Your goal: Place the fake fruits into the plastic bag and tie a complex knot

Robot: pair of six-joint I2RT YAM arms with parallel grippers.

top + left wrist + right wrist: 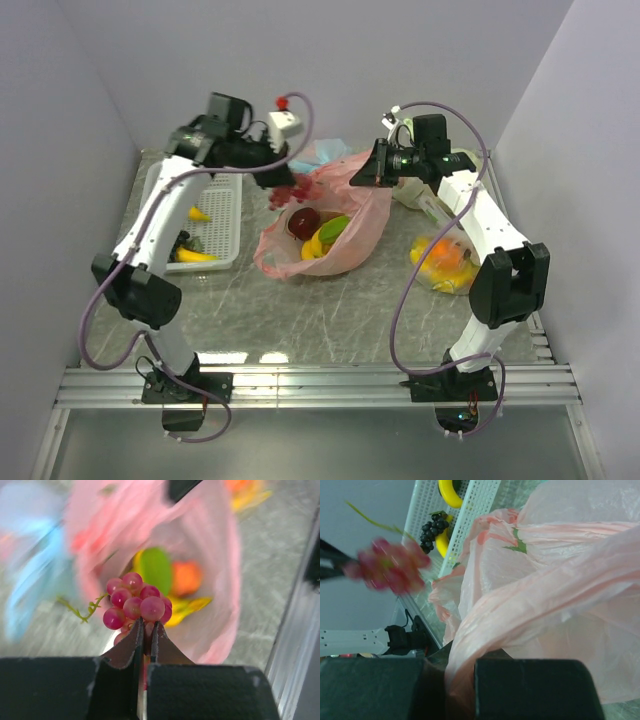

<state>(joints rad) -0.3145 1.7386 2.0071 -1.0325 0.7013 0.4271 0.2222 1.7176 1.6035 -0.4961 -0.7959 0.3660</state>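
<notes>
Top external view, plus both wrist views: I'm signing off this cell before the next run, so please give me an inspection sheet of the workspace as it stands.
Surface: grey marbled table, no spills seen.
Job's things: pink bag open, fruits inside; red grape bunch at its mouth; bananas and dark grapes in the white basket.
Clutter: light blue bag behind the pink one; bag of orange and yellow fruit at right.
Grippers: left gripper shut on the grape bunch; right gripper shut on the pink bag's rim.
Cables: purple cables loop along both arms.
Surroundings: pale walls; metal rails at near edge.
</notes>
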